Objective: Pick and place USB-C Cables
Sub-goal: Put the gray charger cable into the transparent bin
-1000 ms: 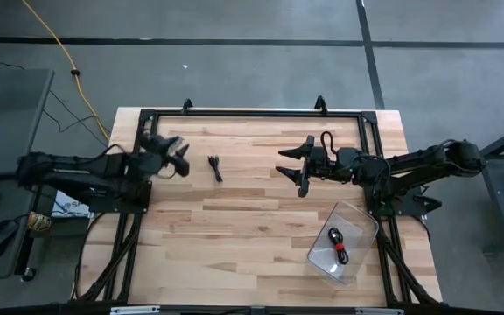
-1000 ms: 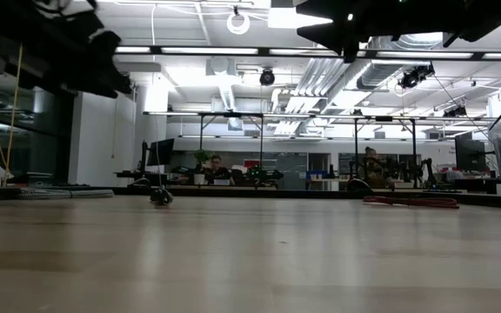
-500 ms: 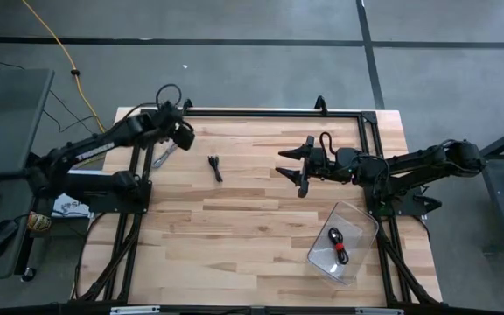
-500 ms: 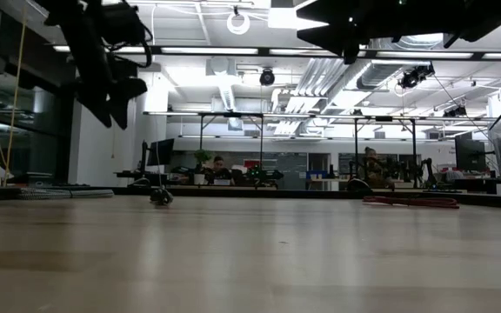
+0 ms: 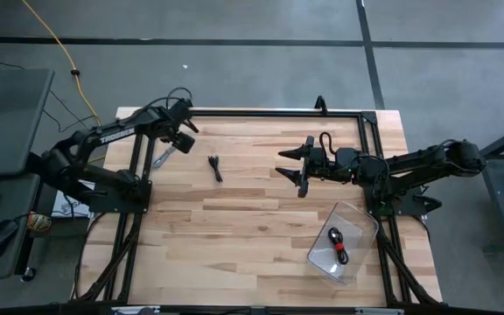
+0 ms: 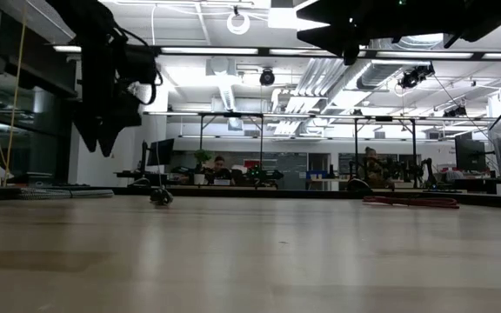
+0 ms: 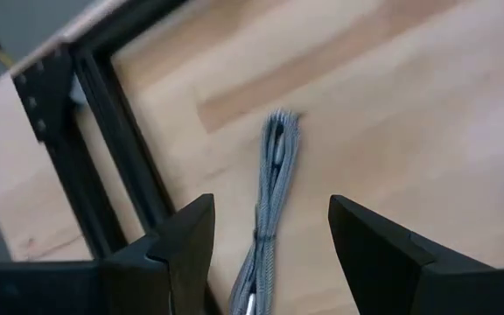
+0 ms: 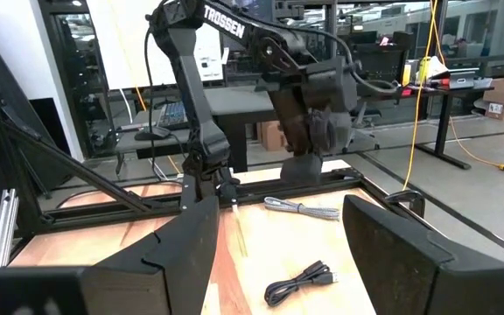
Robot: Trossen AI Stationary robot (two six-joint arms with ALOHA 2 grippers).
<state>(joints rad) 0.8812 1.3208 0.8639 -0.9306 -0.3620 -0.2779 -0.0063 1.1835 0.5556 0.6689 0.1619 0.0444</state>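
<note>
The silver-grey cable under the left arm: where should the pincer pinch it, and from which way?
Probably at the middle of the silver-grey cable, coming straight down. It lies flat as a long narrow bundle, and the open left pincer already hangs above it, one finger to each side.

Four USB-C cables: silver-grey one (image 5: 166,157), black one (image 5: 216,168), red one on the table, black-and-red one (image 5: 337,246) inside the single clear bin (image 5: 358,217); two arms.

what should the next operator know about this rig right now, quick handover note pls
Left gripper: open, empty, above the silver-grey cable at the table's far left edge.
Right gripper: open, empty, waiting over mid-table.
Black cable: loose on the table.
Black-and-red cable: in the clear bin.
Done: one binned. Left: silver-grey, then black; a fourth cable, red, also on the table.
</note>
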